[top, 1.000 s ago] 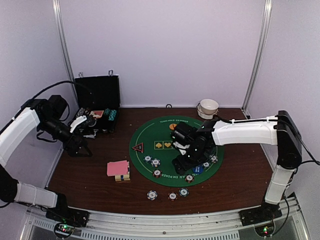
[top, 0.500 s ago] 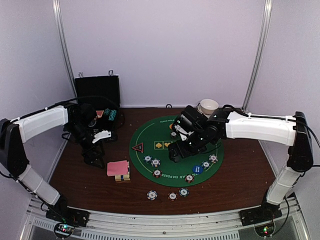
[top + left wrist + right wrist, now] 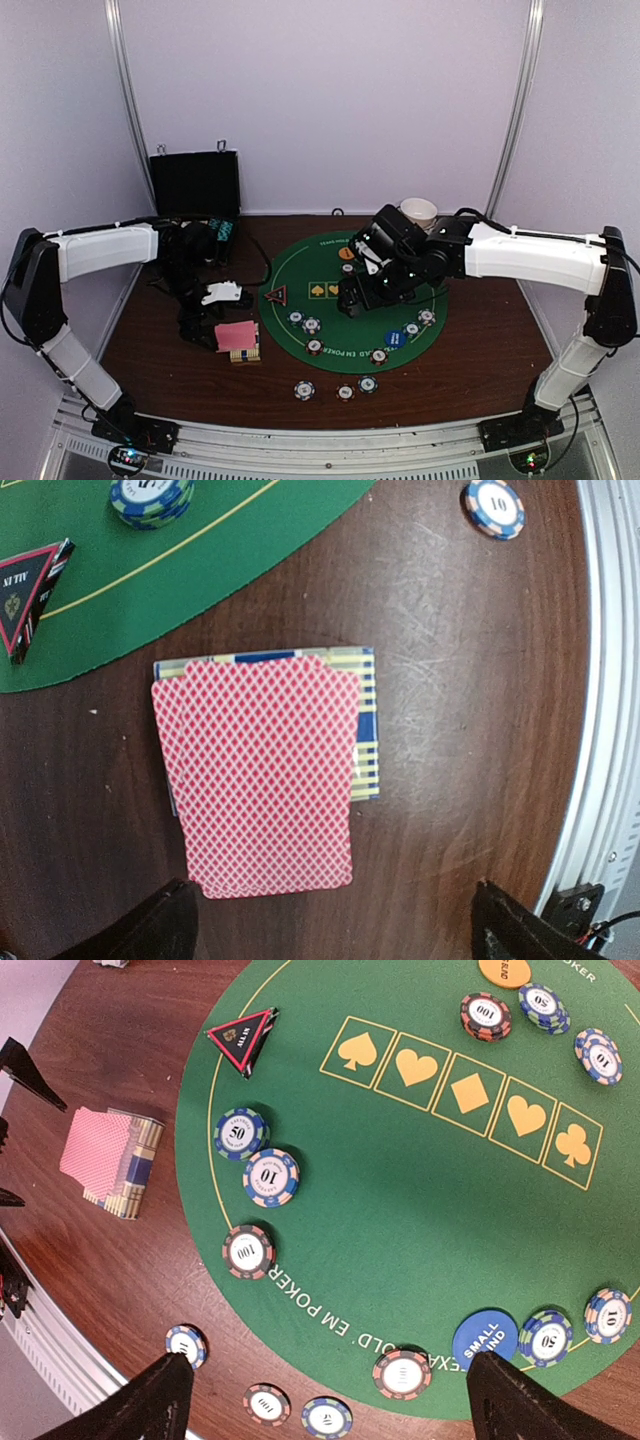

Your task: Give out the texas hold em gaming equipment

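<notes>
Two arms found over the brown surface [image 3: 480, 350], both empty-handed. Took the green mat [image 3: 330, 322] as the reference for everything else. Noted the black case [image 3: 195, 185] standing open well beyond the mat's far-left edge, probably as the supply to draw from. Saw the left gripper [image 3: 335, 935] hanging just off the mat's left edge, fingers spread apart and holding nothing, right above the pink-backed playing cards [image 3: 260, 775]; judged this a line-up for lifting cards to deal. Found that deck stacked face down on the blue-and-yellow card box [image 3: 366, 730], raised off the wood, likely so its edges pinch more easily. Saw the right gripper [image 3: 335, 1400] likewise wide apart and empty above the mat's middle, well placed to reach any seat. Noted the white bowl [image 3: 418, 213] just past the mat's far-right edge. Found the red triangular button [image 3: 243, 1038] inside the mat's left rim, the blue round button [image 3: 485, 1338] on its near-right rim and the orange round button [image 3: 505, 968] at its far rim, seemingly marking seats. Counted poker chips [image 3: 270, 1177] in threes around the mat's rim, presumably one stake per player, plus three just off the mat's near edge, perhaps for a seat there.
</notes>
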Tool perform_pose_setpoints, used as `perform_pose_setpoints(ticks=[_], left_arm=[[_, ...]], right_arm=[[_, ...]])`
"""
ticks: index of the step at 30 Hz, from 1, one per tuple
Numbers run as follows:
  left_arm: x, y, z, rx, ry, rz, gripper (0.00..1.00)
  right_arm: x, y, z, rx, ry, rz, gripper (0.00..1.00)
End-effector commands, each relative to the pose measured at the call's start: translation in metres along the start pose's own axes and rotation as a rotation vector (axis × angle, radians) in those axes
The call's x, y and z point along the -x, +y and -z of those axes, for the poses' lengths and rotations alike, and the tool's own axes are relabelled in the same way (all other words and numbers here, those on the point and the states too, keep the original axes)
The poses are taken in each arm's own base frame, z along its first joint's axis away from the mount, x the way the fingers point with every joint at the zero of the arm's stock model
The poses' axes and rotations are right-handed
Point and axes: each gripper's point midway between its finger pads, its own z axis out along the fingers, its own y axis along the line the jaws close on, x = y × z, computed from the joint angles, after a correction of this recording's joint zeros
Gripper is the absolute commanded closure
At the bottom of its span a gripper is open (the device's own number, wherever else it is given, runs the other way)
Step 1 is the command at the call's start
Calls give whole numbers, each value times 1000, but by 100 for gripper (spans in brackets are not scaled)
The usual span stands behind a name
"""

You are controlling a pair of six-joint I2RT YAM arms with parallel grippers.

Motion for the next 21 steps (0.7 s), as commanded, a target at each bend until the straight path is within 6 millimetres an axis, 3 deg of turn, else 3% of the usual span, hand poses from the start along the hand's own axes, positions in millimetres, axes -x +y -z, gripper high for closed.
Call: perform_pose_setpoints(ticks=[1, 21], left_arm=[[-3, 14, -11, 73, 42, -56, 2], [-4, 24, -25, 111, 81, -75, 3]], right_arm=[[6, -1, 9, 10, -43, -24, 1], [0, 0, 10, 27, -28, -27, 1]])
